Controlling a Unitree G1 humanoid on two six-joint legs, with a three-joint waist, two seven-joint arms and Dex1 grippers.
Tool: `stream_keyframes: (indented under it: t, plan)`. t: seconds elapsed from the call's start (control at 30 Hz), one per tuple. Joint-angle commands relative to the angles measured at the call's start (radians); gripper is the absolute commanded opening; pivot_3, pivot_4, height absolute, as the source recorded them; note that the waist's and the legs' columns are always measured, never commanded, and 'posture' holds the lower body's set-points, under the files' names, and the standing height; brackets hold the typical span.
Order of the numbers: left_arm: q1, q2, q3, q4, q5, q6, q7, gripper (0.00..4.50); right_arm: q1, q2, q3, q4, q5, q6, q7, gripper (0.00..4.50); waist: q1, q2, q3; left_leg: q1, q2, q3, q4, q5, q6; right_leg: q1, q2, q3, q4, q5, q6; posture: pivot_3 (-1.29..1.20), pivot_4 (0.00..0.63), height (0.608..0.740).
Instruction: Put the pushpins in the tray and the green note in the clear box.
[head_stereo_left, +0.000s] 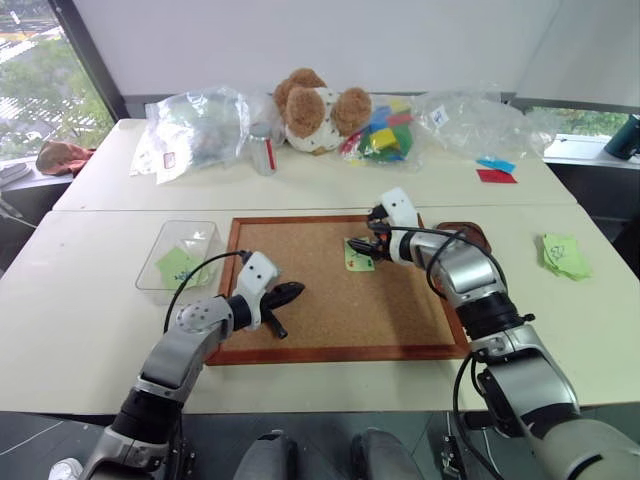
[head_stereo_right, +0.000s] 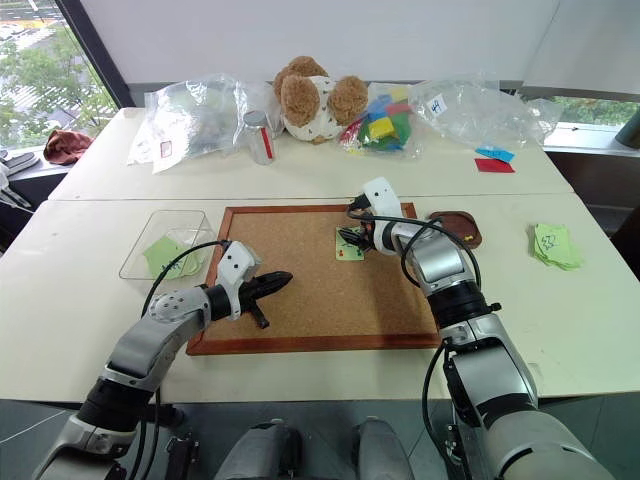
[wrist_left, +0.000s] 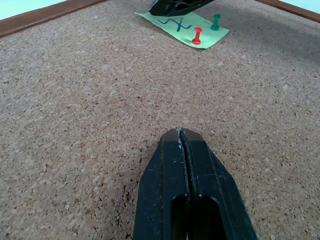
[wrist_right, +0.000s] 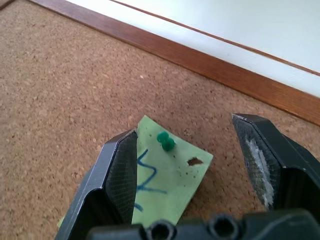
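On the corkboard (head_stereo_left: 330, 290), the thin green note (wrist_right: 167, 185) is held by small, hard pushpins; right gripper (wrist_right: 192, 167) wide around the green pushpin (wrist_right: 165, 141); left gripper (wrist_left: 181, 137) closed, empty. Grasp its head.

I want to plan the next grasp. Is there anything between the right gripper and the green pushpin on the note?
Nothing visible. The right gripper is open above the green note on the corkboard, and the green pushpin stands in the open gap between its fingers.

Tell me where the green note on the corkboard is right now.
In the left eye view the green note lies flat on the corkboard, toward its far right part, under the right tool, with a green pushpin and a red pushpin in it.
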Motion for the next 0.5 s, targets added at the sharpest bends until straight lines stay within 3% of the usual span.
stream_keyframes:
  t: [0.03, 0.1, 0.23, 0.5]
  plan:
    - [0.016, -0.002, 0.002, -0.006, 0.011, 0.011, 0.005, 0.00, -0.017, 0.007, -0.008, -0.010, -0.012, -0.027, 0.009, 2.69, -0.001, 0.000, 0.000, 0.000, 0.000, 0.000, 0.000, 0.000, 0.000, 0.000, 0.000, 0.000, 0.000, 0.000, 0.000, 0.00, 0.150, 0.740]
    - [0.015, -0.004, 0.002, -0.006, 0.010, 0.012, 0.005, 0.00, -0.018, 0.009, -0.006, -0.002, -0.019, -0.036, 0.013, 1.95, -0.001, 0.000, 0.000, 0.000, 0.000, 0.000, 0.000, 0.000, 0.000, 0.000, 0.000, 0.000, 0.000, 0.000, 0.000, 0.00, 0.150, 0.740]
    - [0.011, -0.006, 0.005, 0.001, 0.011, 0.012, 0.007, 0.00, -0.019, 0.012, 0.008, 0.017, -0.037, -0.062, 0.020, 0.05, 0.000, 0.000, 0.000, 0.000, 0.000, 0.000, 0.000, 0.000, 0.000, 0.000, 0.000, 0.000, 0.001, 0.000, 0.000, 0.00, 0.150, 0.740]
    - [0.018, -0.003, 0.015, -0.001, 0.008, 0.014, 0.010, 0.00, -0.008, 0.014, -0.008, -0.022, -0.023, -0.040, 0.043, 0.05, -0.001, 0.000, 0.000, 0.000, 0.000, 0.000, 0.000, 0.000, 0.000, 0.000, 0.000, 0.000, 0.001, 0.000, 0.000, 0.00, 0.150, 0.740]
